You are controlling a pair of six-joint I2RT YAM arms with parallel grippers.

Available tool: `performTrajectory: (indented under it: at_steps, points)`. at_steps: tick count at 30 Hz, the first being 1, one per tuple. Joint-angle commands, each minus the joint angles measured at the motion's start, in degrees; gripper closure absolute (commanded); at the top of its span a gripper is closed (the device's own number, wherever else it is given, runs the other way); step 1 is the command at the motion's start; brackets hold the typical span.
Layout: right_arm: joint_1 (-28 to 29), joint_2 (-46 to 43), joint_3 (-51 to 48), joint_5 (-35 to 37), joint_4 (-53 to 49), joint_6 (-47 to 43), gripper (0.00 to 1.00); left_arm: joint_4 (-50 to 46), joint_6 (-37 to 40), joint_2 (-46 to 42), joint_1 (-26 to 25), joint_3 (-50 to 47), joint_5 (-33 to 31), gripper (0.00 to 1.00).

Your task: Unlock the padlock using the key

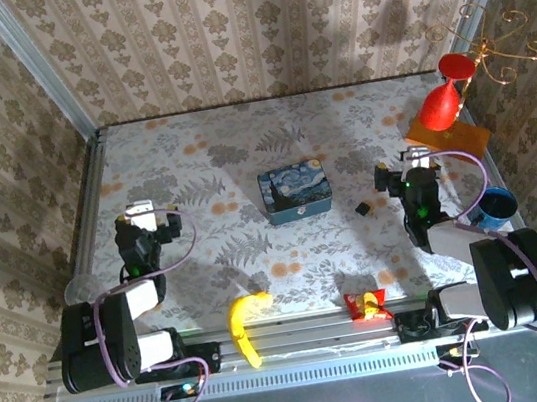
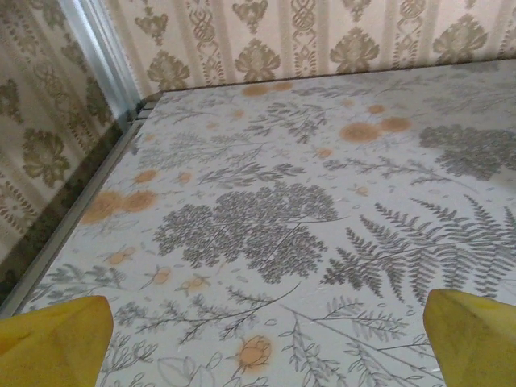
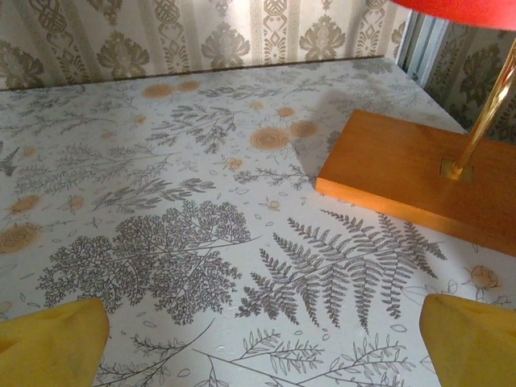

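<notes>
The blue night-sky tin box (image 1: pixel 294 191) stands at the middle of the table. The padlock is too small to make out on it from above. A tiny dark object (image 1: pixel 362 208) lies on the cloth just right of the tin; I cannot tell whether it is the key or the lock. My left gripper (image 1: pixel 149 215) hovers well left of the tin, open; its yellow fingertips (image 2: pixel 56 339) stand wide apart over bare cloth. My right gripper (image 1: pixel 407 165) sits right of the dark object, also open (image 3: pixel 262 339), with nothing between its fingers.
A banana (image 1: pixel 247 327) and a red snack packet (image 1: pixel 367 304) lie near the front edge. A red lamp on a wooden base (image 3: pixel 403 173) stands at the back right, beside a gold wire stand (image 1: pixel 493 46). A blue cup (image 1: pixel 497 207) sits at the right edge.
</notes>
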Motion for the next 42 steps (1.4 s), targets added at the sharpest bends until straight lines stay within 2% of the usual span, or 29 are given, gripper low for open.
performTrajectory:
  at_steps: [1,4,8,11,13,14,17,21,23,27,42]
  points:
    - [-0.81,0.19,1.63,-2.22,2.26,-0.91,0.00,5.68,-2.02,3.20,0.81,0.37,4.28,0.00]
    - [-0.93,0.85,1.32,-2.57,3.30,-0.92,0.00,13.26,-2.00,9.87,0.82,0.23,5.56,0.00]
    - [-1.12,1.67,0.93,-3.32,4.75,-0.90,0.00,18.62,-2.48,17.47,1.11,1.32,6.15,0.00]
    - [-1.34,2.43,0.93,-4.28,5.33,-0.99,0.00,7.37,-3.76,15.74,2.03,5.99,4.93,0.00]
    - [-1.45,3.36,0.75,-4.75,6.35,-1.02,0.00,1.68,-2.30,15.18,-0.23,8.39,1.59,0.00]
    - [-1.52,3.94,0.54,-4.89,7.20,-0.98,0.00,2.09,-1.39,15.56,-1.19,8.69,-0.47,0.00]
    - [-1.73,6.18,-0.17,-6.01,10.55,-1.08,0.00,1.96,-1.25,15.49,-1.42,8.78,-0.95,0.00]
    - [-2.08,15.54,0.01,-9.21,18.98,-1.90,0.00,1.89,-1.18,15.39,-1.47,8.70,-1.01,0.00]
    - [-2.55,13.74,4.02,-14.28,7.89,-3.22,0.00,1.87,-1.16,15.47,-1.56,8.71,-0.95,0.00]
    - [-4.02,14.73,3.93,-18.25,9.65,-2.67,0.00,0.97,-0.48,15.52,-1.73,9.14,0.11,0.00]
    - [-3.42,14.44,4.37,-16.79,8.33,-2.93,0.00,0.86,-0.22,15.49,-1.85,9.23,0.13,0.00]
